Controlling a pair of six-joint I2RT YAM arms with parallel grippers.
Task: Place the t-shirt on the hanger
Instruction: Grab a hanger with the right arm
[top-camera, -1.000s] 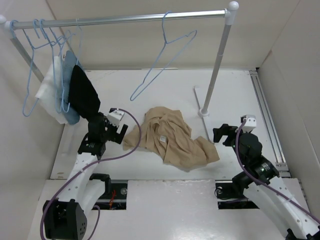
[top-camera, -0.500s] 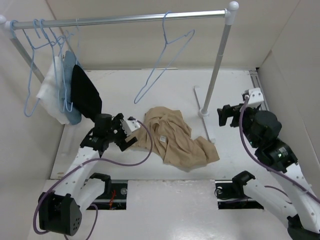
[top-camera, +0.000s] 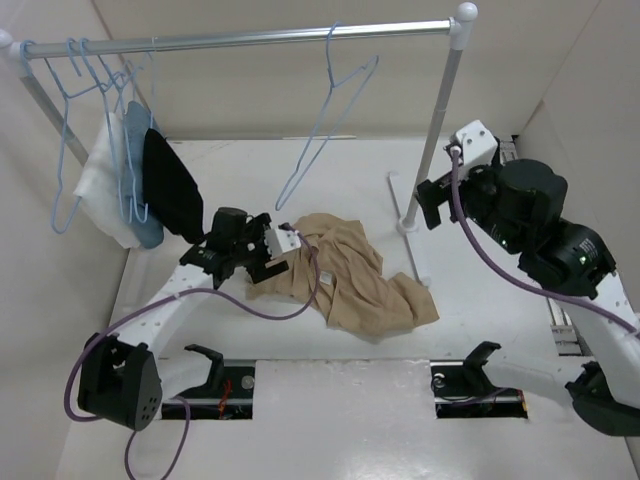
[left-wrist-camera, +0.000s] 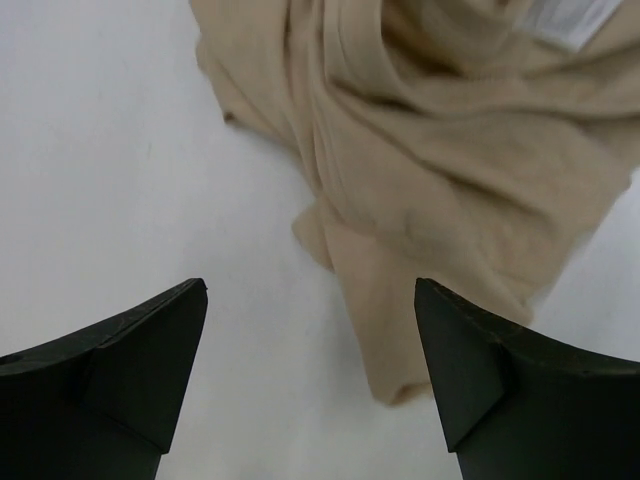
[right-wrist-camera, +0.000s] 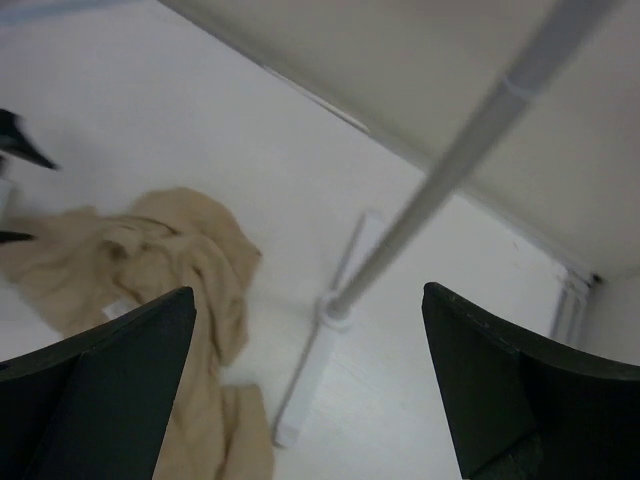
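White table (left-wrist-camera: 120, 150) under the left fingers (left-wrist-camera: 130, 370). Black garment (top-camera: 168, 190), blue cloth (top-camera: 148, 235) and white cloth (top-camera: 95, 185) hang off the rail (top-camera: 250, 38), left of those fingers; the black one is nearest. Upright post (right-wrist-camera: 432, 190) and flat base (right-wrist-camera: 315, 380) lie ahead of the right fingers (right-wrist-camera: 110, 390), framed between them.

Plain tan t-shirt (top-camera: 345, 275), its neck label (top-camera: 325, 277) white, on a white table (top-camera: 350, 170). Light-blue hanger (top-camera: 329, 70) on a silver rail (top-camera: 250, 39) with white end caps. Far left: a black garment (top-camera: 168, 185), a white cloth (top-camera: 95, 185) and a blue cloth (top-camera: 140, 232). Purple cables (top-camera: 290, 305) run along white-and-black arms (top-camera: 170, 305).
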